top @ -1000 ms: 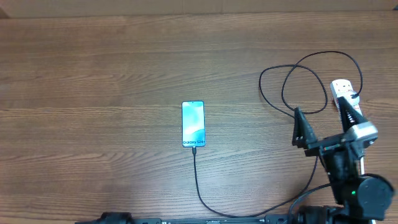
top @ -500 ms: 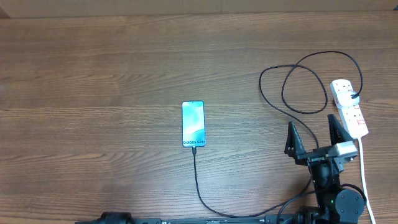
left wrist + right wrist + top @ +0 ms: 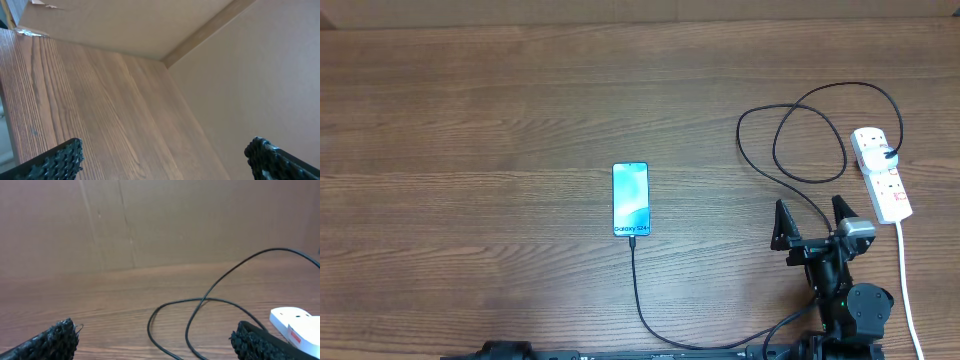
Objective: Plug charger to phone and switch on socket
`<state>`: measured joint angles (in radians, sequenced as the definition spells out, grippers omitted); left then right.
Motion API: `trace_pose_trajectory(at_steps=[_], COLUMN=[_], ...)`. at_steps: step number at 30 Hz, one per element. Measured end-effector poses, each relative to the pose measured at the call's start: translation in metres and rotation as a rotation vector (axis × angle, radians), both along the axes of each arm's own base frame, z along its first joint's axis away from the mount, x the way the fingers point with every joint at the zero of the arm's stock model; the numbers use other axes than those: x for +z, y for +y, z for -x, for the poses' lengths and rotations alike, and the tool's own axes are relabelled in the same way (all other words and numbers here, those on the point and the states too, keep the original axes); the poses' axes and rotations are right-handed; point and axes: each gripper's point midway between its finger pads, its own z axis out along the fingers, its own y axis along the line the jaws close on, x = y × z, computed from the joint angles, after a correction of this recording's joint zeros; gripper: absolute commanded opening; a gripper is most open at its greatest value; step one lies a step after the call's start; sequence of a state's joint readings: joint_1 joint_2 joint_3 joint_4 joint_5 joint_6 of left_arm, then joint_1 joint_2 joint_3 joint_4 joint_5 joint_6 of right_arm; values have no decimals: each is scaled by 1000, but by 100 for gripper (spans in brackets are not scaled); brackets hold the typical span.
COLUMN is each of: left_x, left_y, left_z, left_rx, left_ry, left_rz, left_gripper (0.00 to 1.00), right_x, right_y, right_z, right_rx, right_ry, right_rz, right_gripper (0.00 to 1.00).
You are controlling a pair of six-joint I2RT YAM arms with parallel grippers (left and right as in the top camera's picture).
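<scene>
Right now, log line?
charger: in phone and socket | socket on/off: unclear | left fingers: open | right fingers: open, empty

light: even, bright | shadows: faint | focus: sharp | glare: none

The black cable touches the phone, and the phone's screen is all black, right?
No. The black cable does meet the phone, but its screen is light blue, not black. The overhead view shows it.
</scene>
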<state>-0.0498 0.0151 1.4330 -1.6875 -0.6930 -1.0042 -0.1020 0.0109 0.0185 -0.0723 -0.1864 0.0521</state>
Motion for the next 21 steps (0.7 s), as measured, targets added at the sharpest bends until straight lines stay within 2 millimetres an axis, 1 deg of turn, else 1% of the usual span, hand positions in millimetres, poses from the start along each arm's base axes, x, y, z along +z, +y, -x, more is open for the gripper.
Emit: trace_pose_trajectory(at_steps=[21], left_x=[0], left_y=[0], left_z=[0], left_rx=[0], left_ry=[0], left_rz=[0], left_gripper=[100], right_x=[0], right_y=[-1], right_z=[0], right_rx=[-7], right_ry=[0], right_rz=[-1], right_gripper=[100])
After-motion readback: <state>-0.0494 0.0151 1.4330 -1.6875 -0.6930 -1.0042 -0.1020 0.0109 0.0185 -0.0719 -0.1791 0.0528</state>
